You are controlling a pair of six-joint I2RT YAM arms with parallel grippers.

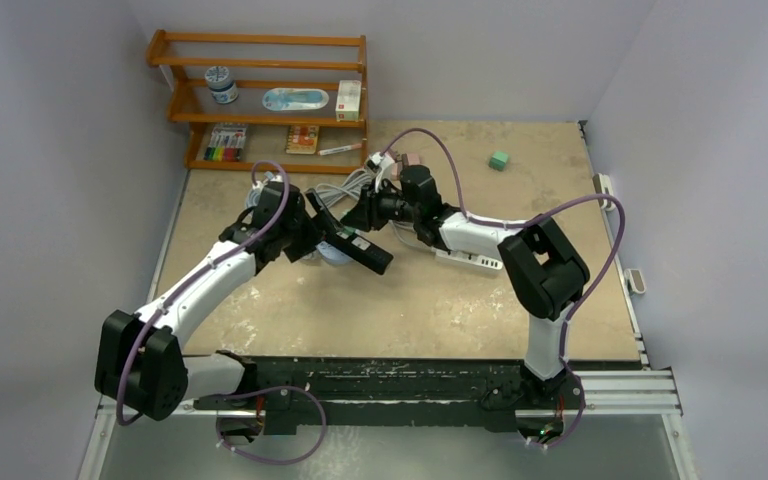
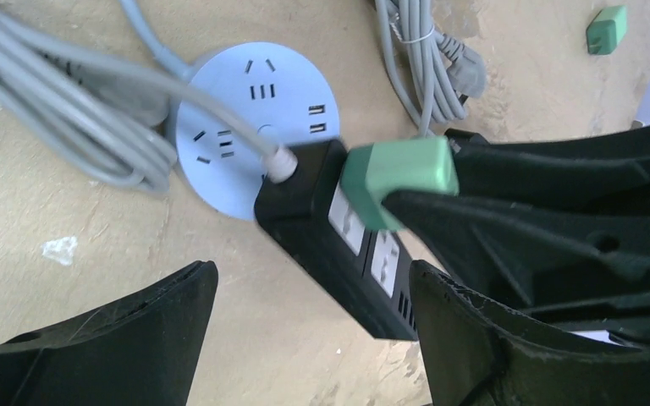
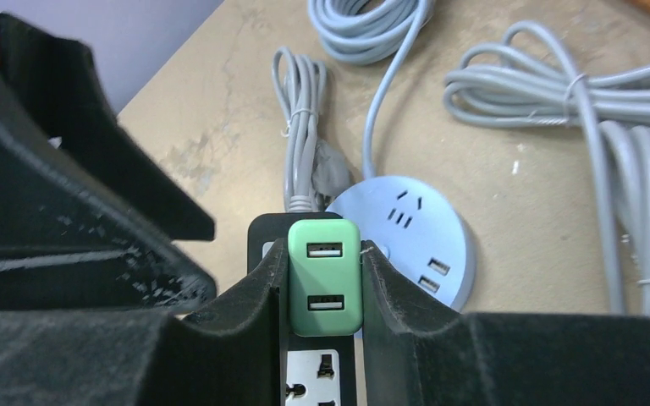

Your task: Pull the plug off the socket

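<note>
Near worktop (image 1: 440,310) centre, the right tool (image 3: 323,283), reaching from three o'clock, pinches the green plug (image 3: 325,254) seated in the black strip (image 2: 305,203). The left tool (image 2: 311,279), spread, straddles that strip from nine o'clock, likely to brace it.

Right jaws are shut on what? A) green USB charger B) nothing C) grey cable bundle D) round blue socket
A: the right wrist view shows the green USB charger pinched between the two fingers of the right gripper, over the black power strip.
</note>
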